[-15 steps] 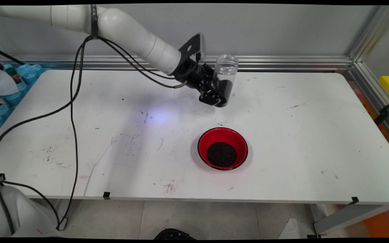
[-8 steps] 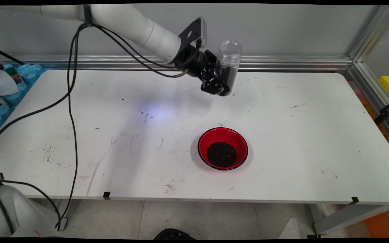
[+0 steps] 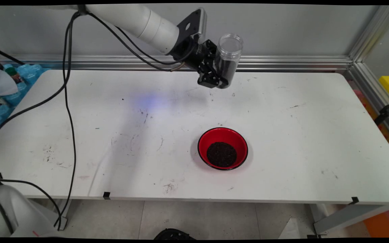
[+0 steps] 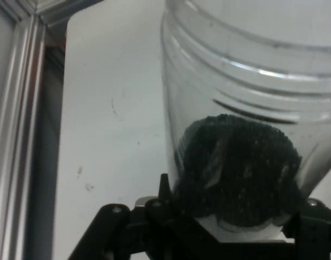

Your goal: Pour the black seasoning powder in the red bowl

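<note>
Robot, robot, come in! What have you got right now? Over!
Tool shut on jar, held above table. Jar upright, open, dark grains at its bottom. Red bowl of same grains nearer the camera, apart. Nothing between.

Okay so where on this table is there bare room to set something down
The table lies bare to the left and right of the red bowl, and along the near edge. The bowl is the only thing standing on it. At the back, the tool holds a jar in the air above the table.
</note>
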Robot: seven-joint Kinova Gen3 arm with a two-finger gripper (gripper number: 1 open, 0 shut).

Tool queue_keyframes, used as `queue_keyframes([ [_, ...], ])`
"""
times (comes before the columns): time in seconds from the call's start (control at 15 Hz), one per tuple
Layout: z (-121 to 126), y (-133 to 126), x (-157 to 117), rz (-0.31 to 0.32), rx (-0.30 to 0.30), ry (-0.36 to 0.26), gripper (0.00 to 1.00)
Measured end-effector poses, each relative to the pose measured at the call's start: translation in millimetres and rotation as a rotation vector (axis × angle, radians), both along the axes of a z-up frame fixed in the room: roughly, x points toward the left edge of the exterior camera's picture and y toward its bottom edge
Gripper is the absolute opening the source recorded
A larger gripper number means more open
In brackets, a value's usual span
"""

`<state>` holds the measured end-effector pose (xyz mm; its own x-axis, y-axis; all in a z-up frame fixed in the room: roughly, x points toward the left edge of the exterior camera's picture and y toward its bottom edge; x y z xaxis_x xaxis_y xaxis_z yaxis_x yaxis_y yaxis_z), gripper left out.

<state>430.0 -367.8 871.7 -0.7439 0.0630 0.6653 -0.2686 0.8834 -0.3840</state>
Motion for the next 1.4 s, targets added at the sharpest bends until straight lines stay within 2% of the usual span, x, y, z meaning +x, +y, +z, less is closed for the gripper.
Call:
queue_keyframes([
  [0.6,10.3,18.4,-2.2,-0.211,-0.206,-0.156,0.00],
  [0.93,8.1,25.4,-1.2,-0.311,-0.327,-0.248,0.00],
  [1.4,-3.2,22.5,-9.8,-0.390,-0.469,-0.338,0.00],
])
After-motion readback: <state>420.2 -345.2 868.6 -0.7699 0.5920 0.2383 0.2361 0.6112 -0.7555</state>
